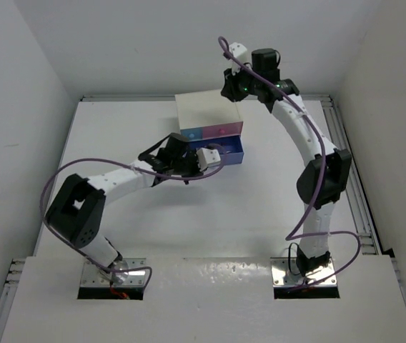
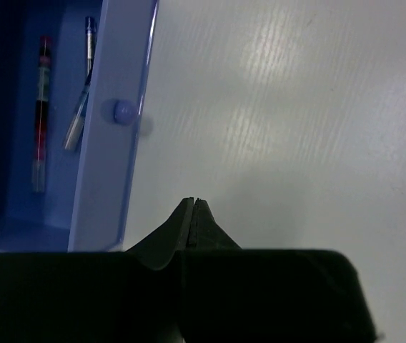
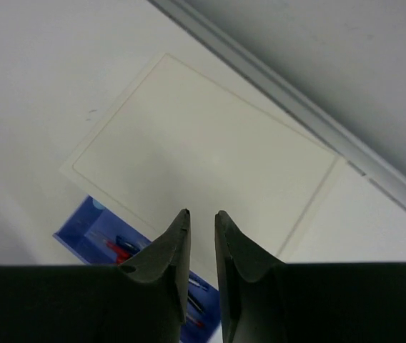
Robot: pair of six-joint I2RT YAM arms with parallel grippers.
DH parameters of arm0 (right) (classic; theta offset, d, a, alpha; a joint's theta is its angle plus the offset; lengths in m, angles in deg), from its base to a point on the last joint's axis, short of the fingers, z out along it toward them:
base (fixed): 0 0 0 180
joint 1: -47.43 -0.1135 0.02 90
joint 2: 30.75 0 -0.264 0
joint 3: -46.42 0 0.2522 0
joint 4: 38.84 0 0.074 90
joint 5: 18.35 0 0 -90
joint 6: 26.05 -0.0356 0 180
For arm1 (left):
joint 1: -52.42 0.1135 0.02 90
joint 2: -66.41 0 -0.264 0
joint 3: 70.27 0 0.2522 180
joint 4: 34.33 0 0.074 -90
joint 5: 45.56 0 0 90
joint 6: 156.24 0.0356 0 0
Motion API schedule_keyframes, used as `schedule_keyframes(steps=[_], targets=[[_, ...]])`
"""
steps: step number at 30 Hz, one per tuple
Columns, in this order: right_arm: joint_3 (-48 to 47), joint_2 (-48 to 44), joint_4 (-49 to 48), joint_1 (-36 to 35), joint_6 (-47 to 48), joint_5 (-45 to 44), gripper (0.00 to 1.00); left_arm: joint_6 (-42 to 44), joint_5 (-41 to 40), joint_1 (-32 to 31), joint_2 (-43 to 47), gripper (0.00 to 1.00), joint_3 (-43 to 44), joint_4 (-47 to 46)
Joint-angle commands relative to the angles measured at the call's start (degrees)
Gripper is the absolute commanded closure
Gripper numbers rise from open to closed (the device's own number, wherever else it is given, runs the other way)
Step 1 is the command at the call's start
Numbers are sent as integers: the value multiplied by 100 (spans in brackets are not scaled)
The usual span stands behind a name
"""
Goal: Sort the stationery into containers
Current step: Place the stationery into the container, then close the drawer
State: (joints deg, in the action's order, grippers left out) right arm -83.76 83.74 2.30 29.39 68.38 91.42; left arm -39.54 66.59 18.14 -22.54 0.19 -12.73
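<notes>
At least three pens lie in the pulled-out periwinkle drawer (image 2: 110, 179), one of them red; their print is too blurred to read. The left gripper (image 2: 194, 205) hangs over the bare table (image 2: 296, 143) near the drawer's knob (image 2: 124, 112), jaws pressed together on nothing. The right gripper (image 3: 201, 216) hovers above the white cabinet (image 3: 210, 150), jaws slightly apart and empty.

Count: one white cabinet (image 1: 206, 111) with three drawers on its front face, namely one light-blue drawer (image 1: 194, 133), one pink drawer (image 1: 221, 131) and one periwinkle drawer (image 1: 235, 158) below them. The periwinkle drawer carries one knob (image 2: 124, 112) and holds at least three pens, one of them red.
</notes>
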Motion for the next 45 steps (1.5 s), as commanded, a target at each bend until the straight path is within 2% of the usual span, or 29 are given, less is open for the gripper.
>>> schedule_keyframes(steps=[1,8,16,25,37,45], targets=[[172,134,-601,-234,-398,132,81,169,114,-157,-420,100,306,-642],[-143,871,-656,-226,-1259,395,82,906,-439,-518,-1089,100,60,-1714],[163,995,-347,-182,-1629,475,83,1829,-668,-606,-1704,100,42,-2180],[357,1048,31,-138,-1928,897,84,2252,-914,-510,-2346,100,446,-2699],[550,1092,119,-112,-2183,1240,83,2094,-1055,-369,-2874,100,1087,-2981],[594,1127,75,-85,-2306,1336,83,1611,-2100,-518,-3067,100,1588,-2815]])
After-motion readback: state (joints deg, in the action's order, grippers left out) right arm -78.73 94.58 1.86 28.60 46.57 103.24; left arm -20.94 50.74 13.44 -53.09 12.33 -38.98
